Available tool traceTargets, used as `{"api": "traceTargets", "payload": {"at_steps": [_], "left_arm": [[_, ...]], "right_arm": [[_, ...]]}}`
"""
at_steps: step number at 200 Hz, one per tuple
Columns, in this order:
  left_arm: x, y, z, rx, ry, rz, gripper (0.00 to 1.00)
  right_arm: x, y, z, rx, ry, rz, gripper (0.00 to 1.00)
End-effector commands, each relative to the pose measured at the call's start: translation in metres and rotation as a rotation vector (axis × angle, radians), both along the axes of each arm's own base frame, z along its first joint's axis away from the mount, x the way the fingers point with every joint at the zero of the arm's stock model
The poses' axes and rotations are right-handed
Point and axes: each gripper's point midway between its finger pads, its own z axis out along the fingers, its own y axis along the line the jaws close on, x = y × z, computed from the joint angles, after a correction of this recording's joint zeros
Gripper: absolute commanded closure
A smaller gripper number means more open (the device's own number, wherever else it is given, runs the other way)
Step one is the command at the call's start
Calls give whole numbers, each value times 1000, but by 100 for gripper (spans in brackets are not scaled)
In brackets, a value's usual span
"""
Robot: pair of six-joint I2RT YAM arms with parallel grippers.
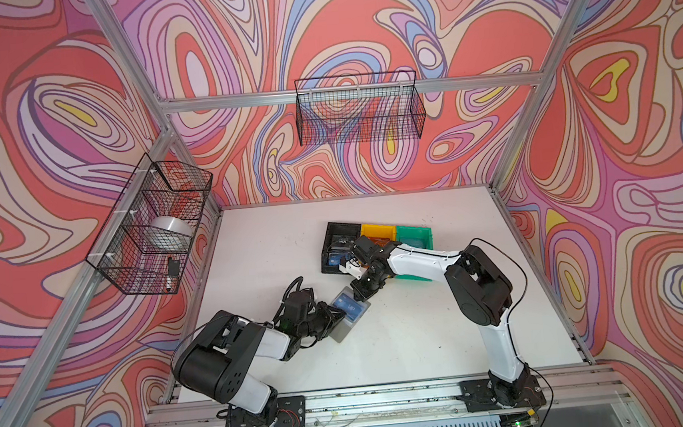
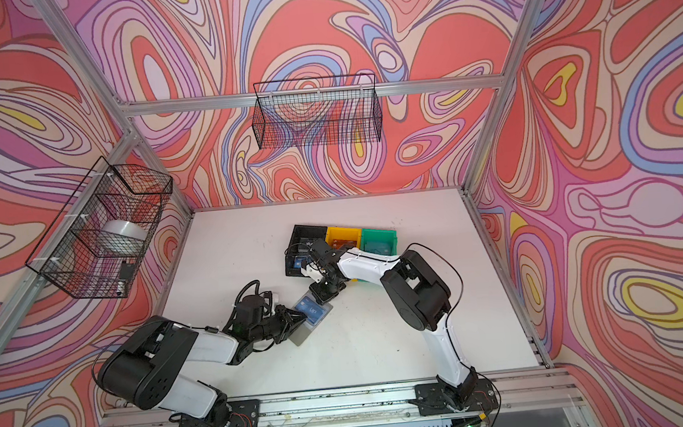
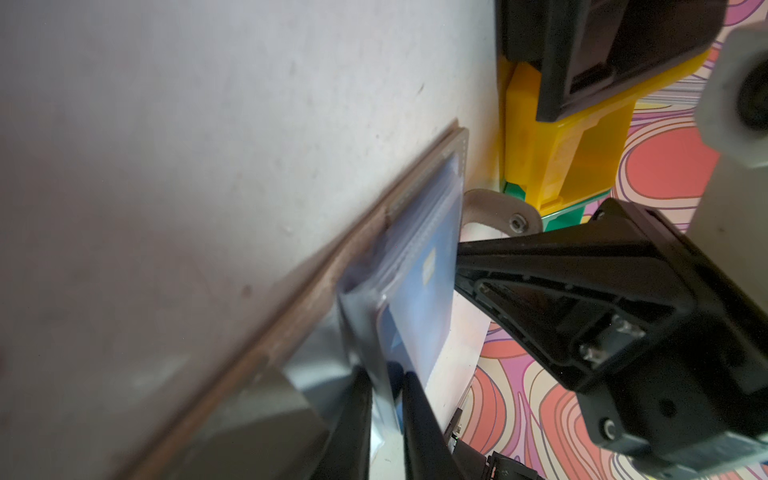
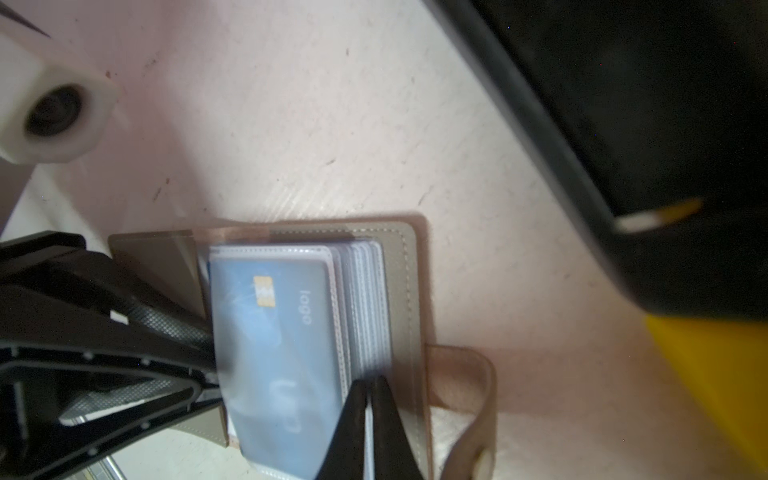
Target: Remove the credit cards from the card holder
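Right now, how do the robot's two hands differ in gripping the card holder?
The left hand is slightly open around the sleeve over the blue card; the right hand pinches the stacked sleeve edges. The left hand reaches across the open cover, the right hand from beside the yellow bin. Only the right is shut on the card holder.

We see the left arm (image 1: pixel 234 356) and right arm (image 1: pixel 479 291) with white shells on the long links and rounded black housings at the joints. Each sits on a black plate (image 1: pixel 292 408) bolted to the aluminium rail (image 1: pixel 387 396). Black cables (image 1: pixel 288 288) loop alongside. Farthest from the rail, the left gripper (image 1: pixel 338 313) and right gripper (image 1: pixel 357 293) have black triangular fingers, small screws (image 3: pixel 594 353) and white camera blocks (image 4: pixel 50 116).
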Motion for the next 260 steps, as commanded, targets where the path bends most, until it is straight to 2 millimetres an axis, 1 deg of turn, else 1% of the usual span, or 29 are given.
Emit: {"api": "traceTargets", "payload": {"at_steps": [1,41,118,147,184,199,260], "left_arm": [[-3,3,-16,28,44,18,82],[1,1,-18,19,47,25,83],[-3,6,-26,60,80,35,89],[-2,5,-24,55,78,32,91],[-1,4,-22,62,76,27,96],[-3,6,-23,70,80,25,100],[-20,15,-38,102,118,23,100]], "right_arm": [[-26,-11,-26,-74,92,17,91],[-26,-10,-27,-74,95,16,91],[-27,-11,-27,-75,97,17,91],[-27,-12,-27,-76,98,16,91],[-27,-12,-27,-77,99,16,91],[-28,-12,-26,-75,98,16,91],[-29,-14,-30,-86,105,14,91]]}}
